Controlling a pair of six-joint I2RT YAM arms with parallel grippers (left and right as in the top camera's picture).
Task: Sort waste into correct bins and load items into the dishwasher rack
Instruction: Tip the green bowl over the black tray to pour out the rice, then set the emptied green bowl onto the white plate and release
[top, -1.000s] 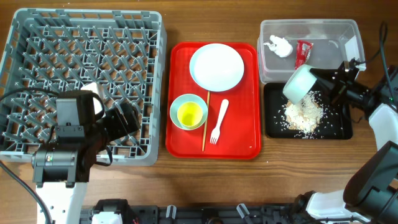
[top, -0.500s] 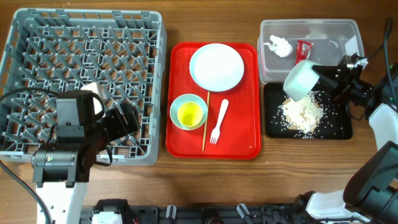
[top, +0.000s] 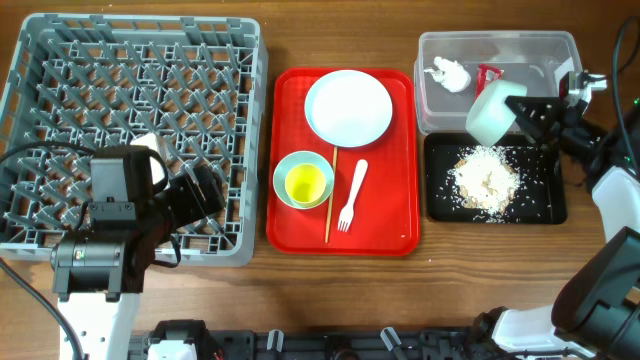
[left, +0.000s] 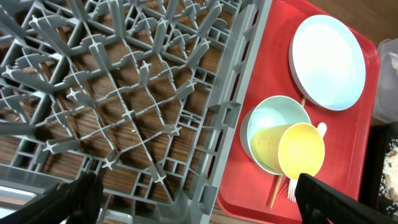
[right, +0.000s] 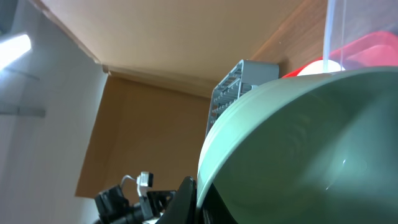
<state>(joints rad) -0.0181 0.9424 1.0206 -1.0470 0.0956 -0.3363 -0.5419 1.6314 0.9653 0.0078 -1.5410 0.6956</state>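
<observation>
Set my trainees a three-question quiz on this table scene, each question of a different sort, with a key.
1. True or false: the crumbs lie in the black tray.
2. Which is in the tub? A fork; B tissue; C stick.
3. Fill in: the right pincer grips a tilted ____.
Key: 1 true; 2 B; 3 bowl.

One grey dishwasher rack (top: 250, 140), one red tray (top: 390, 210), one clear tub (top: 500, 40) and one black tray (top: 545, 205) are in view. There are two blue-green bowls, a lower-centre bowl (top: 284, 172) and an upper-right bowl (top: 490, 112). Also one plate (top: 348, 108), yellow cup (top: 305, 184), white fork (top: 351, 194), wooden stick (top: 328, 215), tissue (top: 449, 75), red wrapper (top: 487, 72) and crumb pile (top: 485, 178).
</observation>
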